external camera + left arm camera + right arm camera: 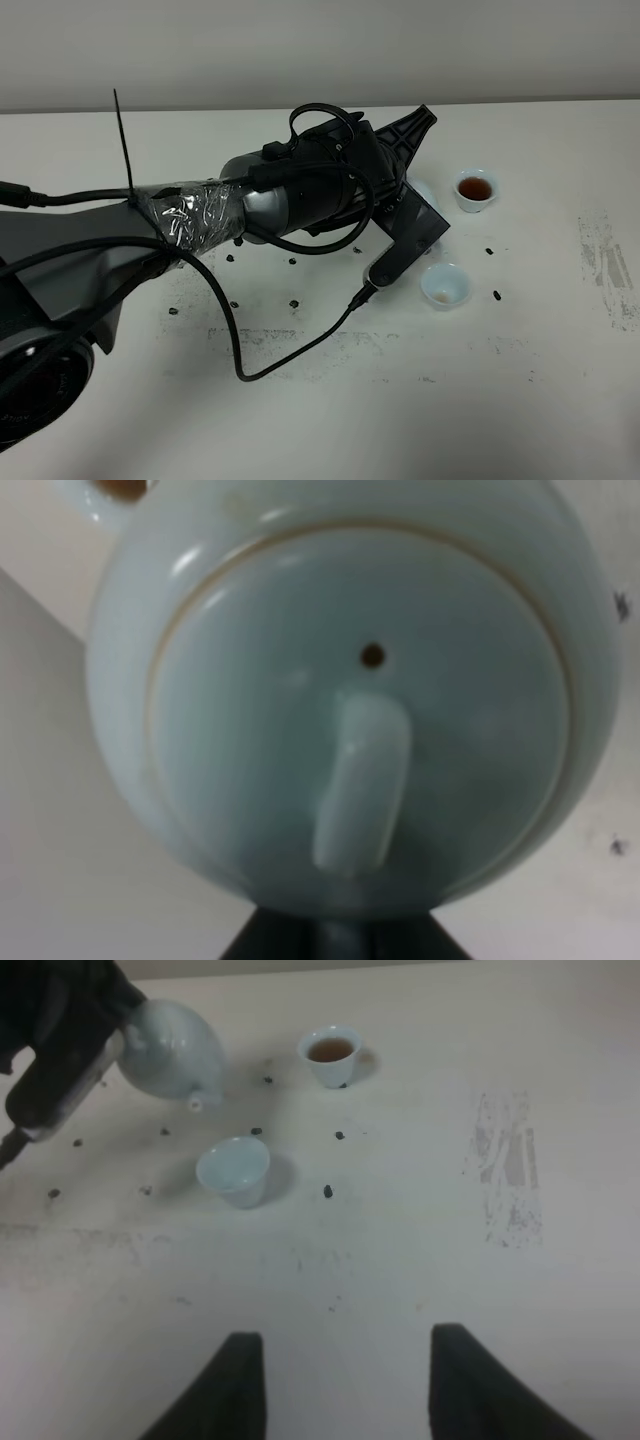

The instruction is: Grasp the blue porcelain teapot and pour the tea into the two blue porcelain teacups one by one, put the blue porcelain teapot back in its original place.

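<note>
The blue porcelain teapot [360,710] fills the left wrist view, lid and knob facing the camera. My left gripper [340,940] is shut on its handle side at the picture's lower edge. From the right wrist the teapot [170,1050] hangs above the table, its spout [197,1103] tipped down near the empty teacup [233,1168]; no stream shows. The other teacup [331,1055] holds brown tea. From above, the left arm [330,190] hides most of the teapot [425,190], with the empty teacup [445,286] and the filled teacup [476,188] beside it. My right gripper [345,1390] is open, holding nothing.
Small black specks [497,294] lie scattered on the white table [300,420] around the cups. A grey scuffed patch [605,265] marks the right side. A black cable [300,350] loops from the left arm down over the table.
</note>
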Controlling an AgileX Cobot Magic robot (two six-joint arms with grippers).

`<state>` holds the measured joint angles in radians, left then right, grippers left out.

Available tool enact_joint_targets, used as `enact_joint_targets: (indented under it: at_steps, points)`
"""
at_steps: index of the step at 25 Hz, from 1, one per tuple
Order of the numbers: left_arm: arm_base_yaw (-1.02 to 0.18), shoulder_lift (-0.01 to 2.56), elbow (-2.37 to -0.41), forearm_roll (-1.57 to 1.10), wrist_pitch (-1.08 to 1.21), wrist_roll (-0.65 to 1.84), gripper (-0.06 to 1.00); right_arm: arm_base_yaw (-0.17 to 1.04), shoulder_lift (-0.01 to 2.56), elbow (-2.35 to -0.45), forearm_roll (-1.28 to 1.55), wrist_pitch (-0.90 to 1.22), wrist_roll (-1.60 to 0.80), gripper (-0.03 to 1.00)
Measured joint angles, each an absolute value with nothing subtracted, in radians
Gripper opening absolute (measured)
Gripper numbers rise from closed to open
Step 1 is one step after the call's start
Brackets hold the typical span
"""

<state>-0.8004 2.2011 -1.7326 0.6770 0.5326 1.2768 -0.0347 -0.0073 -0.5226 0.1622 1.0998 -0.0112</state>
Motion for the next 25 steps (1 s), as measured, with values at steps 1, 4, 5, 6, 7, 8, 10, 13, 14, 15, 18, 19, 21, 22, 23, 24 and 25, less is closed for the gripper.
enact_joint_targets:
  at_steps: [1, 4, 5, 6, 7, 8, 10, 13, 14, 15, 18, 19, 21, 22, 23, 24, 25]
  points:
    - [-0.8, 2.201, -1.733, 0.681, 0.532, 1.277, 0.09, -0.035, -0.007, -0.523, 0.162, 1.1, -0.011, 0.41]
    - [-0.8, 2.208, -1.733, 0.683, 0.52, 1.277, 0.09, -0.035, -0.007, -0.523, 0.162, 1.1, -0.011, 0.41]
    - [-0.8, 2.212, -1.733, 0.685, 0.515, 1.277, 0.09, -0.035, -0.007, -0.523, 0.162, 1.1, -0.011, 0.41]
    - [-0.8, 2.218, -1.733, 0.685, 0.51, 1.277, 0.09, -0.035, -0.007, -0.523, 0.162, 1.1, -0.011, 0.41]
    - [-0.8, 2.224, -1.733, 0.686, 0.508, 1.277, 0.09, -0.035, -0.007, -0.523, 0.162, 1.1, -0.011, 0.41]
    - [-0.8, 2.231, -1.733, 0.686, 0.507, 1.277, 0.09, -0.035, -0.007, -0.523, 0.162, 1.1, -0.011, 0.41]
    - [-0.8, 2.24, -1.733, 0.688, 0.506, 1.279, 0.09, -0.035, -0.007, -0.523, 0.162, 1.1, -0.011, 0.41]
    - [-0.8, 2.243, -1.733, 0.689, 0.497, 1.279, 0.09, -0.035, -0.007, -0.523, 0.162, 1.1, -0.011, 0.41]
    - [-0.8, 2.243, -1.733, 0.692, 0.492, 1.279, 0.09, -0.035, -0.007, -0.523, 0.162, 1.1, -0.011, 0.41]
    - [-0.8, 2.243, -1.733, 0.699, 0.487, 1.285, 0.09, -0.035, -0.007, -0.523, 0.162, 1.1, -0.011, 0.41]
    - [-0.8, 2.245, -1.733, 0.736, 0.481, 1.299, 0.09, -0.035, -0.007, -0.523, 0.162, 1.1, -0.011, 0.41]
    - [-0.8, 2.246, -1.733, 0.743, 0.481, 1.303, 0.09, -0.035, -0.007, -0.523, 0.162, 1.1, -0.011, 0.41]
    - [-0.8, 2.247, -1.733, 0.753, 0.481, 1.304, 0.09, -0.035, -0.007, -0.523, 0.162, 1.1, -0.011, 0.41]
    - [-0.8, 2.248, -1.733, 0.757, 0.48, 1.304, 0.09, -0.035, -0.007, -0.523, 0.162, 1.1, -0.011, 0.41]
    - [-0.8, 2.248, -1.733, 0.76, 0.479, 1.309, 0.09, -0.035, -0.007, -0.523, 0.162, 1.1, -0.011, 0.41]
    - [-0.8, 2.249, -1.733, 0.763, 0.474, 1.318, 0.09, -0.035, -0.007, -0.523, 0.162, 1.1, -0.011, 0.41]
    - [-0.8, 2.25, -1.733, 0.765, 0.471, 1.329, 0.09, -0.035, -0.007, -0.523, 0.162, 1.1, -0.011, 0.41]
